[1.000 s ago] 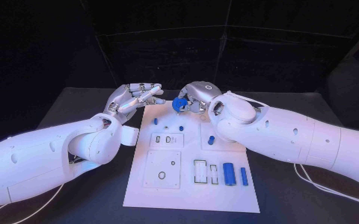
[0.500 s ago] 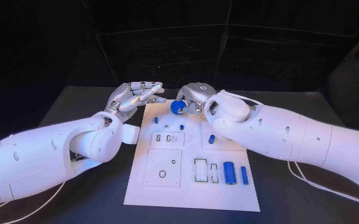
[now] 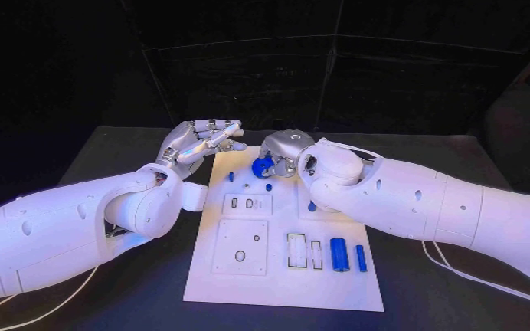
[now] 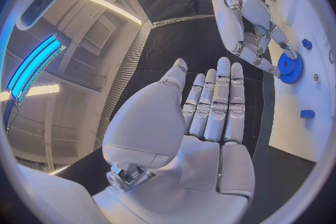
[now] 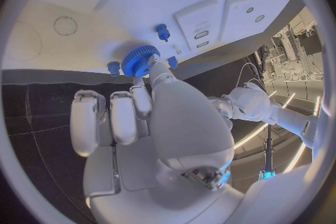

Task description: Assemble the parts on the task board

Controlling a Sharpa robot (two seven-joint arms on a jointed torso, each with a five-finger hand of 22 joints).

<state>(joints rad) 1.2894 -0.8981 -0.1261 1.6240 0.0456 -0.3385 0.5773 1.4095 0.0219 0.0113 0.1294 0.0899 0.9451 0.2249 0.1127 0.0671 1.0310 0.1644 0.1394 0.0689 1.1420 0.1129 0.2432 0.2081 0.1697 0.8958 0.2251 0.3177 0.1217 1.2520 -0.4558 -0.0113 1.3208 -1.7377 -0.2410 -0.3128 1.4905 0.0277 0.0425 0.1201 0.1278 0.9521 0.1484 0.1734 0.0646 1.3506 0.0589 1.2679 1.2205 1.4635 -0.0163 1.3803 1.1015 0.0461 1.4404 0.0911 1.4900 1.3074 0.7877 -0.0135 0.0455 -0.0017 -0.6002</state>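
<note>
The right hand (image 3: 285,151) reaches in over the far end of the white task board (image 3: 276,281), palm turned down toward it, and pinches a blue gear (image 3: 263,167) between thumb and fingertips. In the right wrist view the gear (image 5: 140,60) sits at the very tips of the fingers (image 5: 142,102), flat face toward the board, with small blue pegs (image 5: 162,31) standing close around it. The left hand (image 3: 199,142) hovers off the board's far left corner above the dark tabletop (image 3: 110,155), holding nothing; its fingers (image 4: 213,103) lie straight and side by side, thumb set a little apart.

Compared with a second ago, the right hand has come down and slightly toward the robot, bringing the gear lower over the far end of the board, just above the two short pegs (image 3: 250,182) there. The left hand has barely shifted.

The gear is a bright blue toothed wheel with a raised hub, its teeth plain in the left wrist view (image 4: 290,66). Whether it already touches the board cannot be told. Nearer the robot, the board carries a blue cylinder (image 3: 338,255) and a thinner blue bar (image 3: 360,258) lying side by side next to two rectangular slots (image 3: 296,252).
</note>
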